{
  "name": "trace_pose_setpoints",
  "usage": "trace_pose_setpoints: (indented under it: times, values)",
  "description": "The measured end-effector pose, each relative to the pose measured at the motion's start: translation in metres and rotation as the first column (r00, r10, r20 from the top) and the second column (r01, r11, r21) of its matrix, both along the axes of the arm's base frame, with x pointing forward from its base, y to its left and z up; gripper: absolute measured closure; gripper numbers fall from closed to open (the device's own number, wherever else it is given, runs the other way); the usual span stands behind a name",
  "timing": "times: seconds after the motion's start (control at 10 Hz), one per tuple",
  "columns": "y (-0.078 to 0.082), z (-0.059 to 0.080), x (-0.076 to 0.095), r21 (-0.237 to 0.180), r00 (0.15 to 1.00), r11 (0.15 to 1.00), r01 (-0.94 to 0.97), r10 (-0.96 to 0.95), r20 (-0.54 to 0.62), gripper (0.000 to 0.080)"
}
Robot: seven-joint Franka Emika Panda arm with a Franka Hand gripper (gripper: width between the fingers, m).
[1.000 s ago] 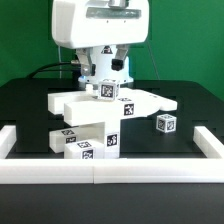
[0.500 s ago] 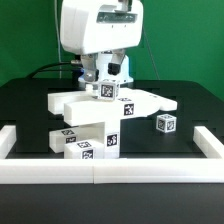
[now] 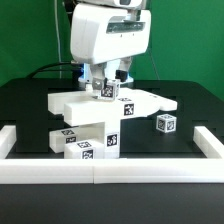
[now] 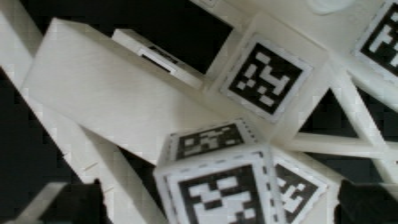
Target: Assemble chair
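The partly built chair (image 3: 92, 118) stands in the middle of the black table, made of white tagged slabs and bars stacked crosswise. A small tagged cube (image 3: 107, 90) sits on its top slab (image 3: 75, 101). My gripper (image 3: 110, 80) hangs right over that cube. In the wrist view the cube (image 4: 231, 185) lies between my dark fingers (image 4: 68, 200), with a gap showing on each side, so the gripper (image 4: 222, 205) is open around it. A second tagged cube (image 3: 165, 123) lies loose on the table at the exterior view's right.
A plain white border rail (image 3: 100, 172) runs along the front and up both sides (image 3: 8, 140). The big white robot body (image 3: 112, 35) fills the space above and behind the chair. A green wall stands behind.
The robot body has swung toward the exterior view's right and lower down. The gripper stays over the top cube. The chair parts and the loose cube have not moved.
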State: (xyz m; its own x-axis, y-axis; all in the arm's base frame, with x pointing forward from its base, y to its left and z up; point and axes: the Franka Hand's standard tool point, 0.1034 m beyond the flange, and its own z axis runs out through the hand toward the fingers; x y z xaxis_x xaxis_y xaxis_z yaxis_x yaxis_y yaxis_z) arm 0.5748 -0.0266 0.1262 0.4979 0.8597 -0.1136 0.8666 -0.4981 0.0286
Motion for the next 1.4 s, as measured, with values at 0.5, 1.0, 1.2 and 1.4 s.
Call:
trace_pose_setpoints:
  times: [0.5, 1.0, 1.2, 1.4]
  values:
    - [-0.0027, 0.0002, 0.0, -0.002, 0.998, 0.998, 0.06, -0.06, 0.007, 0.0514]
    - [-0.0026, 0.0001, -0.0001, -0.003, 0.917, 0.918, 0.397, -0.397, 0.047, 0.0514]
    - [-0.0025, 0.0001, -0.0001, 0.002, 0.839, 0.841, 0.542, -0.541, 0.066, 0.0512]
    - [-0.0023, 0.0001, 0.0, 0.007, 0.762, 0.765, 0.644, -0.642, 0.08, 0.0512]
